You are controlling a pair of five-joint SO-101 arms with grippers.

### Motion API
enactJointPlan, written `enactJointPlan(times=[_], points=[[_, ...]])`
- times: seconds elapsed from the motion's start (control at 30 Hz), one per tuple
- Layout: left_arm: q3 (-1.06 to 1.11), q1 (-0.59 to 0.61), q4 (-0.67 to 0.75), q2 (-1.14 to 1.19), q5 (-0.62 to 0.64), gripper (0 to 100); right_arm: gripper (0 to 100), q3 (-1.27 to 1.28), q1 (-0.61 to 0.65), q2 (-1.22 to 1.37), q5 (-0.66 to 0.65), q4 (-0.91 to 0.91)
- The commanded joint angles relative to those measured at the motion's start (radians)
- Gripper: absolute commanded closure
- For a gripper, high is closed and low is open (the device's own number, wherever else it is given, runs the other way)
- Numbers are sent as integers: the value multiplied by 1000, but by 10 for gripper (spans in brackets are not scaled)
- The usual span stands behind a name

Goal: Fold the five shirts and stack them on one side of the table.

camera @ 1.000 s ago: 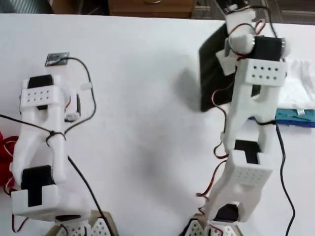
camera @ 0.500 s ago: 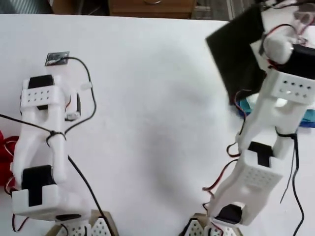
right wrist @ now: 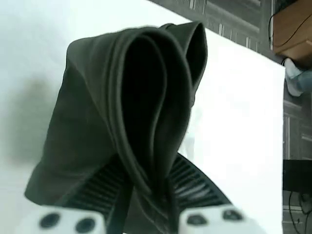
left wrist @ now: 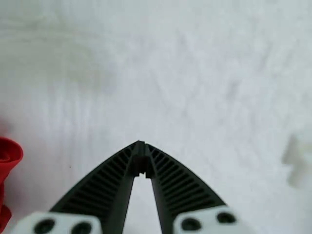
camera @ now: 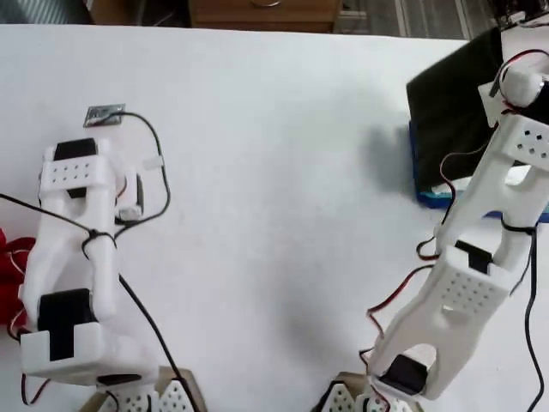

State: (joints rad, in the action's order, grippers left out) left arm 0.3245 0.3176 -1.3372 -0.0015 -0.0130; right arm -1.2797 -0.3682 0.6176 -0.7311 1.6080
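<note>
A folded black shirt [right wrist: 122,112] hangs doubled over in my right gripper [right wrist: 146,183], which is shut on its lower fold. In the high view the black shirt [camera: 450,120] is held at the table's far right edge, over a folded blue shirt [camera: 431,194] whose edge pokes out beneath it. The right arm [camera: 506,172] stretches out over that stack. My left gripper [left wrist: 140,146] is shut with nothing in it, just above bare white table. The left arm [camera: 73,223] sits folded back at the left side.
A red item [left wrist: 7,156] lies at the table's left edge [camera: 5,249], close to the left gripper. A small grey board [camera: 104,114] on a black cable lies behind the left arm. A white table [camera: 266,172] spans the middle between the arms.
The right arm has swung to the right with the black shirt, from the back middle-right to over the blue shirt at the right edge. The left arm has barely shifted.
</note>
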Motion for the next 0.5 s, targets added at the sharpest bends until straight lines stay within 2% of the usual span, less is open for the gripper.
enactJointPlan(times=[0.0,0.2,0.47], points=[[5,11,0,-52,-5,973,978,-35,-28,67,-6,-76],[36,52,-3,-52,-5,973,978,-43,-87,205,-107,-229],[39,103,-6,-52,-5,973,978,-41,-180,277,-161,-412]])
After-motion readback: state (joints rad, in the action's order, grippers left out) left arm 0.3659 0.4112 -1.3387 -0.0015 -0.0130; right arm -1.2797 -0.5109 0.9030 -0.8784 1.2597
